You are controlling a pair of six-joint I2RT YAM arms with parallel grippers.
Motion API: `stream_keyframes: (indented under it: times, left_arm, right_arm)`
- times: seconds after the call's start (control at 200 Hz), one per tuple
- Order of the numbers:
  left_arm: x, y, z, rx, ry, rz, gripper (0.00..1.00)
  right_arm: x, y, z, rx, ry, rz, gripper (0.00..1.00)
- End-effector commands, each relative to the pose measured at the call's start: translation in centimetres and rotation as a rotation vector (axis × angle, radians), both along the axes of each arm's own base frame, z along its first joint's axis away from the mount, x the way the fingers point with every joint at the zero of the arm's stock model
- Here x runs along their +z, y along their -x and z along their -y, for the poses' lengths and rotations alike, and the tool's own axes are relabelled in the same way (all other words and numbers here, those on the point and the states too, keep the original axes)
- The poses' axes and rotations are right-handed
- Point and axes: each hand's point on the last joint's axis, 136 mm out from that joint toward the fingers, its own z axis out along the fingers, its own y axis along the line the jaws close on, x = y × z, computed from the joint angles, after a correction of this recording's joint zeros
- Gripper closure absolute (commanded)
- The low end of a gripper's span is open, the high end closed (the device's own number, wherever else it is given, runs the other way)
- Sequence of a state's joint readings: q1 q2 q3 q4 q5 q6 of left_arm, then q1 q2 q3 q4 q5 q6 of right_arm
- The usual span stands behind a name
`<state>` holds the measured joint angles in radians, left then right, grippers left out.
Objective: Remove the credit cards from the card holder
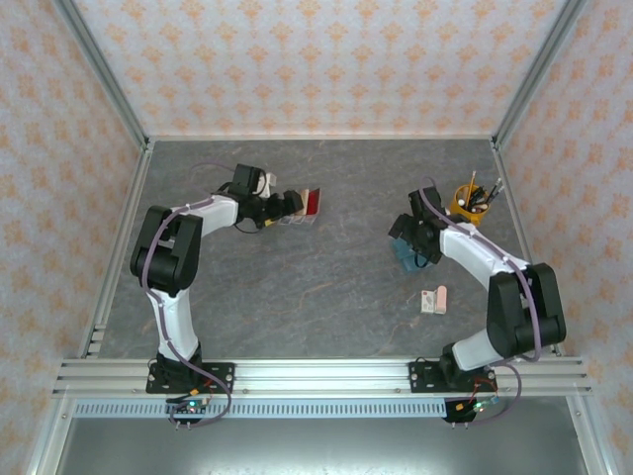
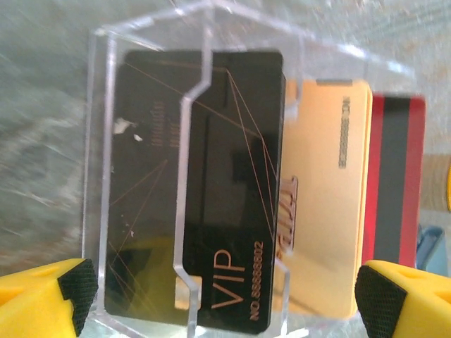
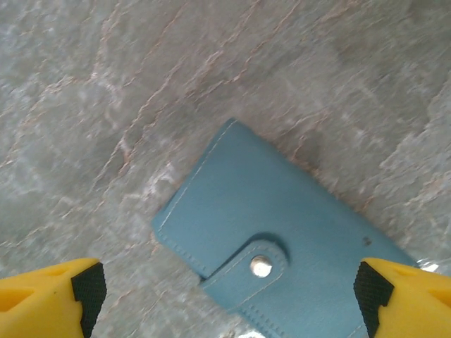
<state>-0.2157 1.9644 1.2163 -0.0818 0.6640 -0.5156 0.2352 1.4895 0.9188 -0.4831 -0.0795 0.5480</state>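
The card holder (image 3: 282, 239) lies flat and closed, its snap tab (image 3: 262, 265) fastened, on the right half of the counter (image 1: 326, 287), near the yellow pen cup (image 1: 473, 203). The right tool (image 3: 231, 289) hovers over it, fingers wide apart and empty. Three credit cards (image 2: 328, 197), black, tan and red, sit in a clear plastic stand toward the far left, under the left tool (image 2: 229, 292), which is likewise spread and empty. The removal is only starting. Whether any card is inside the holder cannot be told.

Left gripper (image 2: 225, 299) spread wide, right gripper (image 3: 229, 292) too — arms extended.
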Motion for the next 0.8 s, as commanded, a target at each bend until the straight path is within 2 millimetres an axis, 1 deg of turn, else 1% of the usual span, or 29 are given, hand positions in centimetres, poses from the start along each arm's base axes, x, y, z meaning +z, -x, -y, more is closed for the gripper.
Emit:
stream_keyframes:
  times: [0.0,0.135,0.145,0.16,0.285,0.34,0.4,0.551,0.671,0.796]
  left_arm:
    - [2.2,0.9,1.8,-0.056,0.056,0.043,0.03]
    - [1.8,1.9,2.9,-0.090,0.075,0.020,0.03]
    - [2.7,1.9,2.9,-0.091,0.079,0.040,0.03]
    - [3.1,2.0,3.0,-0.094,0.081,0.048,0.03]
    - [3.6,2.7,2.1,-0.074,0.043,0.062,0.03]
    - [4.1,2.9,1.7,-0.065,0.022,0.072,0.03]
    - [4.7,3.1,1.2,-0.046,0.001,0.084,0.03]
    - [5.9,3.6,-0.5,0.029,-0.062,0.108,0.02]
    - [6.1,4.1,-2.2,0.094,-0.124,0.111,0.01]
    - [6.2,5.0,-3.6,0.167,-0.152,0.099,0.01]
  right_arm:
    - [-0.5,0.2,1.7,-0.009,0.124,-0.068,0.08]
    - [-1.7,-1.1,1.4,0.019,0.144,-0.118,0.07]
    - [-1.7,-1.2,1.4,0.021,0.146,-0.120,0.07]
    - [-1.9,-1.3,1.3,0.026,0.146,-0.126,0.07]
    - [-3.2,-2.2,0.4,0.063,0.119,-0.160,0.07]
    - [-3.8,-2.2,-0.4,0.087,0.086,-0.175,0.10]
    - [-4.3,-2.1,-1.8,0.138,0.044,-0.181,0.14]
    - [-5.0,-0.7,-6.2,0.320,0.018,-0.182,0.16]
    - [-5.1,1.0,-10.2,0.483,0.015,-0.184,0.18]
    - [-4.7,3.8,-14.8,0.690,-0.001,-0.180,0.20]
